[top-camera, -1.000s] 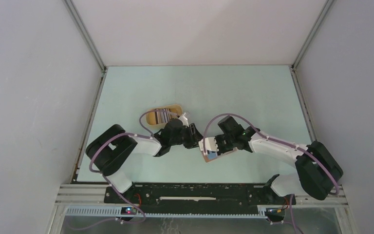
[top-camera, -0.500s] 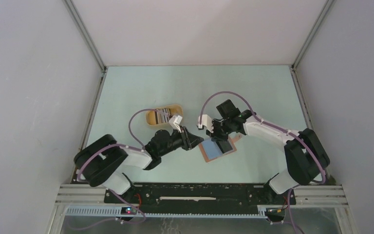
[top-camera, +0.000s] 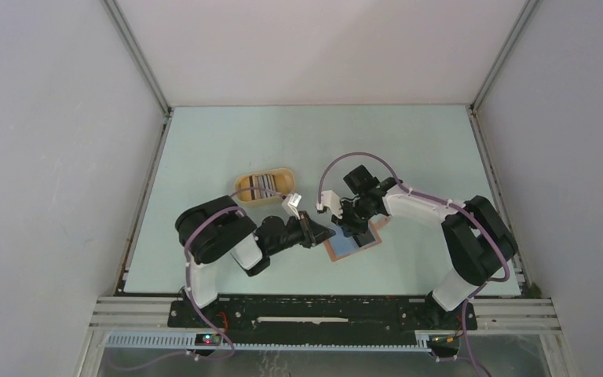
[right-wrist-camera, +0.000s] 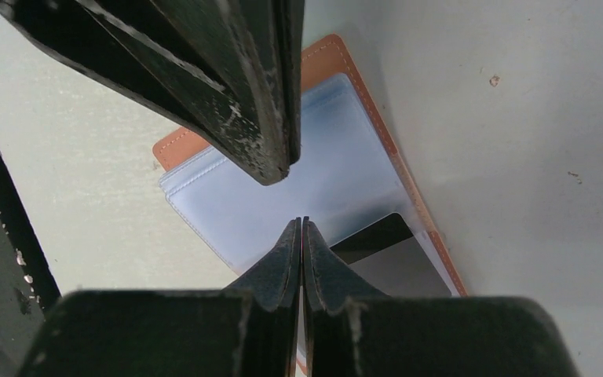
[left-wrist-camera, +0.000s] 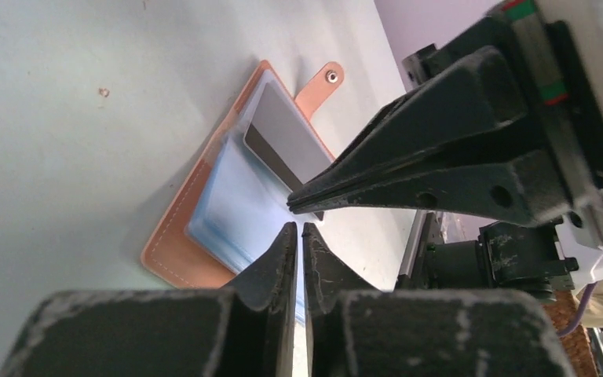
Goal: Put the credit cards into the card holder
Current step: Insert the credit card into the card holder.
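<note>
the left gripper (top-camera: 316, 232) sits low at the near left edge of the card holder (top-camera: 343, 250), fingers pressed together. in its wrist view only a hairline gap shows between them, and whether a clear sleeve edge is nipped there cannot be told. a second ago these fingers were spread and the gripper was already beside the holder; it has since closed.

the right gripper (top-camera: 345, 222) meets it tip to tip over the holder, fingers also pressed together, with no card seen between them. a second ago it covered the holder; now the holder lies open and flat on the table (top-camera: 408, 149), blue-grey sleeves up, snap tab (left-wrist-camera: 319, 85) pointing away from the left arm.

a dark card (right-wrist-camera: 389, 239) lies at the holder's tab side, seemingly tucked partly into a sleeve. judgement: one card is close to seated and both grippers are working the sleeve.

farther back, the remaining credit cards (top-camera: 263, 184) stand in the tray, well apart from the holder. the task is in an early stage.
</note>
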Motion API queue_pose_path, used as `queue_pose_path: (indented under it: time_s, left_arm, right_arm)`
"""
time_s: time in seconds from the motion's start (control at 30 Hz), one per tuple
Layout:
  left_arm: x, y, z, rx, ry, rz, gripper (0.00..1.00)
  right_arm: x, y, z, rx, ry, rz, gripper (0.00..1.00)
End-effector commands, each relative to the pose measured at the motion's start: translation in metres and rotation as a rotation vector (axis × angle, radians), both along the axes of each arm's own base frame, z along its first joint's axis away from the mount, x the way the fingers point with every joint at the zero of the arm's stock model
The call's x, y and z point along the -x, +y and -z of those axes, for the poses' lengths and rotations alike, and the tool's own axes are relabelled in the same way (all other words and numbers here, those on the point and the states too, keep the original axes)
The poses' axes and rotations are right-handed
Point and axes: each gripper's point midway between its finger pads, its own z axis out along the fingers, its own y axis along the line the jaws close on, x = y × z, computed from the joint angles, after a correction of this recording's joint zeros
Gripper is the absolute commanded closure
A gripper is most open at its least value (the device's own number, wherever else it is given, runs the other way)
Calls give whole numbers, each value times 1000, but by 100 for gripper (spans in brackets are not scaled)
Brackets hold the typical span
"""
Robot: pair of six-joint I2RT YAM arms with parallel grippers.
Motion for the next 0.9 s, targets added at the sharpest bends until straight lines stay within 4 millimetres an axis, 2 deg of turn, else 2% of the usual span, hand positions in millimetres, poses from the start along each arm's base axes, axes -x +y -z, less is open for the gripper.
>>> queue_pose_path:
  time_s: [0.0,0.17,0.27,0.47,0.87]
  left_arm:
    - [-4,-15,-7,85,54,12,91]
    - [-5,-12,5,69,122,-20,93]
    - [-6,-8,24,19,205,-59,94]
    - [-4,-2,44,-56,285,-105,93]
    - [-5,1,55,-114,310,-124,95]
  right_arm:
    - [-9,10,-5,-3,-26,18,91]
    - [-11,11,1,28,-48,16,91]
    - [-14,8,4,51,-62,23,91]
    - [-26,1,4,86,-109,61,92]
    - [-46,-14,-1,137,-192,148,92]
